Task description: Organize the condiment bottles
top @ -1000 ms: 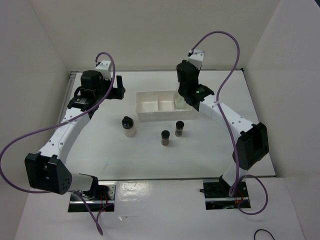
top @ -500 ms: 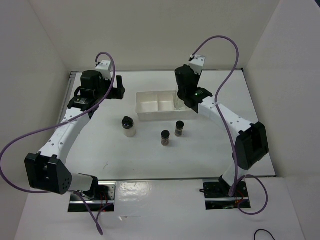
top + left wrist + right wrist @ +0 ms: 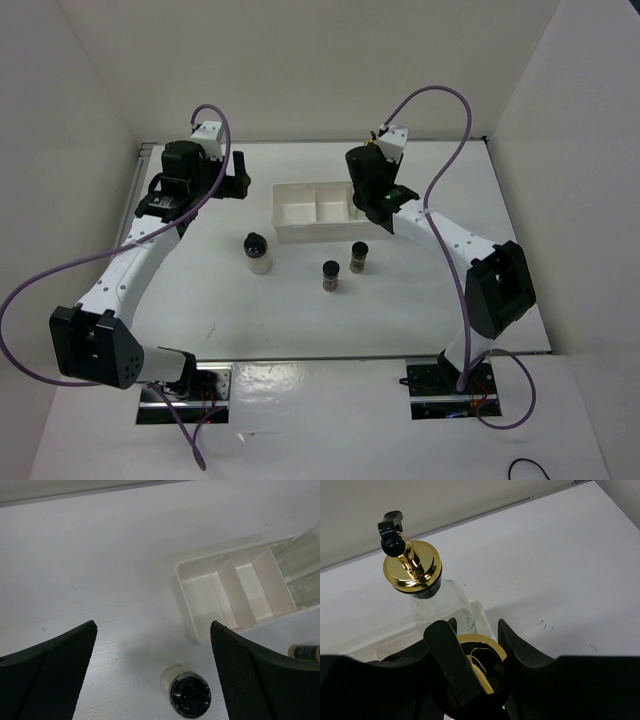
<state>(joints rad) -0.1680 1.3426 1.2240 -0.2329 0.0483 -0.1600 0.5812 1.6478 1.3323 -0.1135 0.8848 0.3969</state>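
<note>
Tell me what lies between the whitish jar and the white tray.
Nothing stands there. Only bare table separates the whitish jar from the tray. This shows best in the left wrist view.

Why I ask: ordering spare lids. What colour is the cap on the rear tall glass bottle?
Gold cap, black spout tip; clearest in the right wrist view.

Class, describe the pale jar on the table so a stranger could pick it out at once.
Find the white tray in the middle of the table. Just in front of its left end stands a black-capped jar. Its body is whitish; the two jars to its right are dark.
</note>
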